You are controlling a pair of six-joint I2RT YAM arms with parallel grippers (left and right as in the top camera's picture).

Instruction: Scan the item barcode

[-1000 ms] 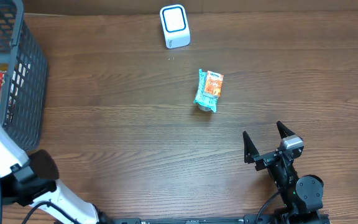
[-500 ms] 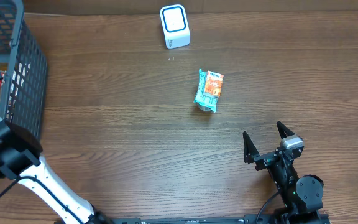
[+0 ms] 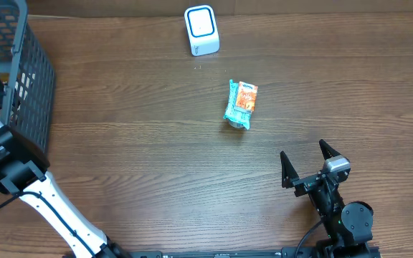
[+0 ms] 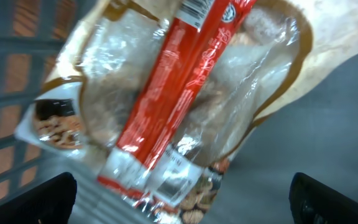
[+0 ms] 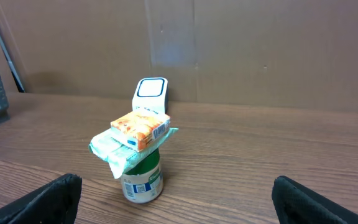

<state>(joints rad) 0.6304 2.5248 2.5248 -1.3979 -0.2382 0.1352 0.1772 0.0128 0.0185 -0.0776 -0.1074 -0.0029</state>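
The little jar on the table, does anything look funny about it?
Yes. A teal packet and an orange box are piled on top of the jar, and the packet droops over its edge. It looks like a wobbly tower that might tip.

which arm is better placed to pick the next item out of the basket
Left. The left gripper hangs open over the red-striped snack packet in the basket; the right gripper sits open, far from it.

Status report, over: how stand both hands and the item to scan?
Left hand open in basket, over snack bag, not gripping. Right hand open, empty, idle. Nothing blocks scanner.
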